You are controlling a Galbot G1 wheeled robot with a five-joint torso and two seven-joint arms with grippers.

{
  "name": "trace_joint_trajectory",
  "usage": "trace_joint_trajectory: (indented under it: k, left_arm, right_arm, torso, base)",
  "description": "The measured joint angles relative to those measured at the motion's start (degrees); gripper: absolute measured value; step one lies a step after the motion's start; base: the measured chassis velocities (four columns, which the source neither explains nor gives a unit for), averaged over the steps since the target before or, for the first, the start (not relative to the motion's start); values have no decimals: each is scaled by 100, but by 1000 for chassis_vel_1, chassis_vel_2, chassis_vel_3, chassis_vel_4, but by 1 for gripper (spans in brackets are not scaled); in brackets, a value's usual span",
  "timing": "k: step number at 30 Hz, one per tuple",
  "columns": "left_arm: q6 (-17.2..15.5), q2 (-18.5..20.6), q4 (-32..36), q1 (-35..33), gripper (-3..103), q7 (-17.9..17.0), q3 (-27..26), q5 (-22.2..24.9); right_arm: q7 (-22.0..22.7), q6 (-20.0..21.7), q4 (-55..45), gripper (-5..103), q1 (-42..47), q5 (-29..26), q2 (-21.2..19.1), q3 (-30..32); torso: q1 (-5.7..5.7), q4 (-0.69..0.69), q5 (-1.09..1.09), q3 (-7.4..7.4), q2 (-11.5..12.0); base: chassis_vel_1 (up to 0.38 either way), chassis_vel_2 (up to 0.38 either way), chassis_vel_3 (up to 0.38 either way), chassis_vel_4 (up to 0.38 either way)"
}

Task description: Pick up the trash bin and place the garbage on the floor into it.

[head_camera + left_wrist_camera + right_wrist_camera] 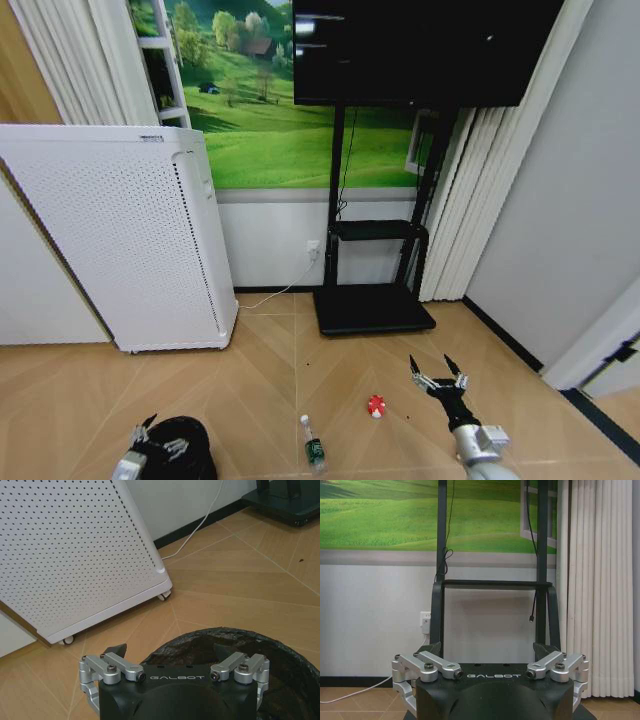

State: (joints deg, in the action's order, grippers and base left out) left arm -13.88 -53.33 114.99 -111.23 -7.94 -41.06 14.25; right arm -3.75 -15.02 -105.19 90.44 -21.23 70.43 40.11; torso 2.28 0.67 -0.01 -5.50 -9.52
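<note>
The white perforated appliance (120, 235) stands on the floor (270, 380) against the wall, left of the black TV stand (375, 300). The trash bin (190, 452) sits on the floor at the robot's left, with the left gripper (152, 433) spread apart over its rim. The right gripper (438, 375) hovers with its fingers apart above bare parquet. The bottle (313, 444) lies between them, and a red-and-white piece (376, 406) lies near it.

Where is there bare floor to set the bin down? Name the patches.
Bare floor lies between the white appliance and the TV stand base, and at the near left before the appliance. It is crowded between the trash bin, bottle, red piece and right gripper.
</note>
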Motion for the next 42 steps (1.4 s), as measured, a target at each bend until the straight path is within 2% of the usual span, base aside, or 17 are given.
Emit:
trace_joint_trajectory:
  k: [2, 3, 4, 9, 14, 24, 27, 28, 36, 40, 42]
  left_arm:
    - [4, 3, 113, -204, 98, -94, -135, -2]
    - [17, 21, 194, -330, 98, -190, -260, 2]
    - [18, 75, 209, -340, 98, -259, -333, 27]
    - [1, 250, 110, -213, 98, -384, -477, 148]
    - [89, 204, -480, 36, 98, -426, -594, 212]
    - [160, 57, -1262, 294, 98, -496, -744, 228]
    - [148, 11, -1293, 314, 98, -506, -689, 302]
    - [117, -15, -1268, 314, 95, -507, -653, 362]
    - [17, -106, -1056, 205, 98, -496, -513, 718]
    - [57, -147, -876, 111, 98, -438, -574, 643]
    - [142, -147, -718, 39, 98, -385, -678, 455]
  right_arm:
    - [0, 1, 3, 100, -4, -9, -10, -6]
    - [0, 1, 7, 100, -7, -22, -15, 1]
    - [-3, 0, 7, 100, 26, -33, -4, 59]
    - [-44, -29, -5, 100, 148, -69, 59, 244]
    - [-64, -44, 1, 100, 139, -100, 61, 263]
    - [-64, -27, 21, 100, 58, -146, 29, 238]
    - [-63, -19, 23, 100, 36, -131, 48, 193]
    - [-61, -12, 23, 100, 21, -122, 56, 175]
    - [-51, 3, 42, 100, -11, -114, 49, 159]
    - [-51, 3, 64, 100, -4, -119, 35, 175]
    - [-51, 3, 87, 100, -3, -120, 32, 179]
  torso:
    - [0, 1, 0, 0, -1]
    - [0, -3, 6, -1, -1]
    - [0, -4, 1, 0, -1]
    - [0, 6, 3, -1, -1]
    - [0, -3, 0, -1, -1]
    - [1, 0, 1, -1, -1]
    - [1, 0, 2, -1, -1]
    - [1, 0, 2, -1, -1]
    - [1, 0, 2, -1, -1]
    - [1, -1, -1, -2, -1]
    - [1, 0, 2, -2, -1]
  base:
    - [0, 0, 0, 0]
    - [0, 0, 0, 0]
    - [0, 0, 0, 0]
    - [0, 0, 0, 0]
    - [0, 0, 0, 0]
    - [0, 0, 0, 0]
    - [0, 0, 0, 0]
    - [0, 0, 0, 0]
    - [0, 0, 0, 0]
    - [0, 0, 0, 0]
    - [0, 0, 0, 0]
